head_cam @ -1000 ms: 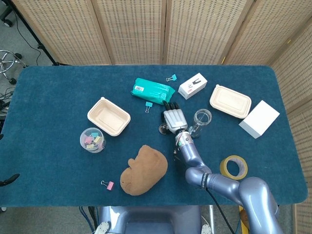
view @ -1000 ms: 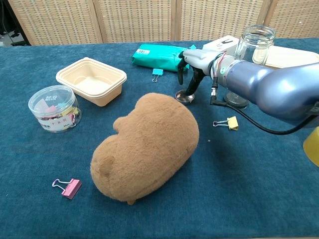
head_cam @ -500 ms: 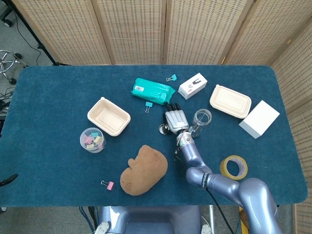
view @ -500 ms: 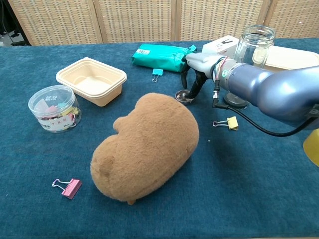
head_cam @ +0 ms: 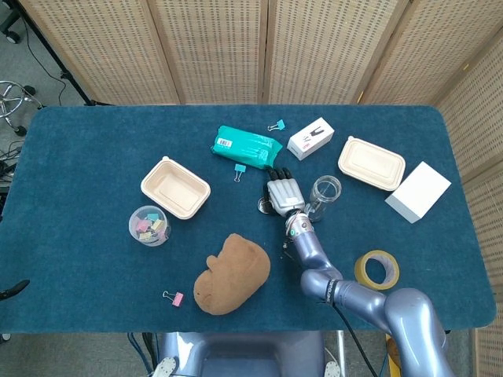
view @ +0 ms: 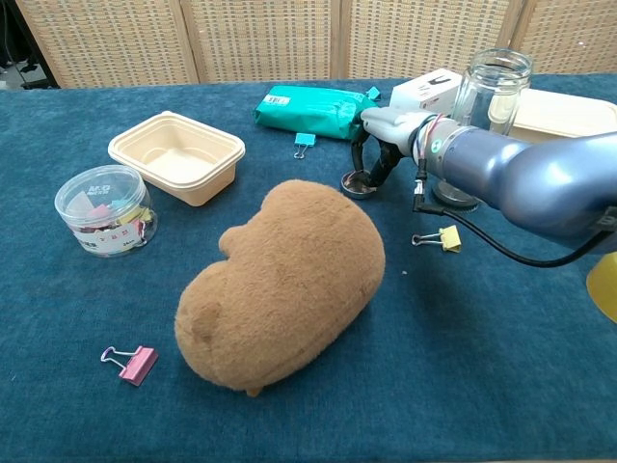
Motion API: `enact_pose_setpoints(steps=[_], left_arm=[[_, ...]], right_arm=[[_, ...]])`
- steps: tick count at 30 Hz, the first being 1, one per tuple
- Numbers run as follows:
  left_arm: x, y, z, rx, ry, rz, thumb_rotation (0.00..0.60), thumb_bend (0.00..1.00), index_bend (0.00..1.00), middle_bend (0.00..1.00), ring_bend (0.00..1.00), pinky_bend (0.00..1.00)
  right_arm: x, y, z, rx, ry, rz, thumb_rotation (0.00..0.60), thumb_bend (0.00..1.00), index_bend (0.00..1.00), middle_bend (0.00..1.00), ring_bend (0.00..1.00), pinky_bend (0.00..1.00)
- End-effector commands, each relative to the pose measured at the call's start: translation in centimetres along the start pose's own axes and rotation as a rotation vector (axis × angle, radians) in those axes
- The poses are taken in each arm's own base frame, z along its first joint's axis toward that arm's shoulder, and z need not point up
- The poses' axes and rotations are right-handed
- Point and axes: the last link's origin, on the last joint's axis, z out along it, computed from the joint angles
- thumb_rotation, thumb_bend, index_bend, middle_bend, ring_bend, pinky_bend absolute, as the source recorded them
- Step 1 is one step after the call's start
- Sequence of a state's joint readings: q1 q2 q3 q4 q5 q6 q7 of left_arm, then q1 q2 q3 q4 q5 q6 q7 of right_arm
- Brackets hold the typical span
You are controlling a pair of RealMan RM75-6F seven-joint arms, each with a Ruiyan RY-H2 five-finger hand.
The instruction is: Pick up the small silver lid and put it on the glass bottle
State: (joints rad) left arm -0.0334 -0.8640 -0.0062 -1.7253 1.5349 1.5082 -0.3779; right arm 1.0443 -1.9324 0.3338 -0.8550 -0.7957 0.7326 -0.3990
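While the far left of the blue table [head_cam: 78, 267] holds only a round clear tub [head_cam: 148, 225] of clips and a pink clip [head_cam: 173, 298] near the lower edge, bare cloth lies all around them. Right of the tub sits an open beige tray [head_cam: 175, 187], and below it, toward the lower middle, a brown plush toy [head_cam: 233, 272]. At upper centre lies a green packet [head_cam: 246, 144] with a small blue clip [head_cam: 240, 169] just under it. Near the middle of the frame the right hand [view: 384, 137] reaches palm down, its dark fingers [view: 362, 152] curled over the small silver lid [view: 357, 182], which lies on the cloth; whether they pinch it I cannot tell. Just right of the hand stands the open glass bottle [head_cam: 324, 195], with a yellow clip [view: 443, 237] on the cloth beside it. Behind the bottle is a white box [head_cam: 310, 138], and further right come a closed beige container [head_cam: 371, 163], a white block [head_cam: 418, 192] and a tape roll [head_cam: 376, 269] near the lower right edge.
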Motion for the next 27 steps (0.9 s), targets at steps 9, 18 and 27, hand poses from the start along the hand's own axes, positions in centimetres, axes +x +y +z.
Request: enact_pose_setpoints(steps=[9,18,27], left_arm=[[-0.1,0.2,-0.1,-0.009,-0.003,0.0,0.6,0.0,0.0,0.0,0.0,0.0],[-0.1,0.2,-0.2,-0.017,-0.008,0.005,0.6,0.0,0.0,0.0,0.0,0.0],[-0.3,0.4,-0.3,-0.025,-0.011,0.008,0.6,0.0,0.0,0.0,0.0,0.0]], right_arm=[[2.0,-0.7,-0.8,0.044,0.061,0.041,0.6,0.6,0.63,0.0,0.0,0.0],[6.4,-1.3,-2.7,0.079,0.188,0.05,0.6,0.6,0.64,0.0,0.0,0.0],[12.6,-2.8,-5.3,0.143,0.286,0.076,0.6,0.61,0.65,0.0,0.0,0.0]])
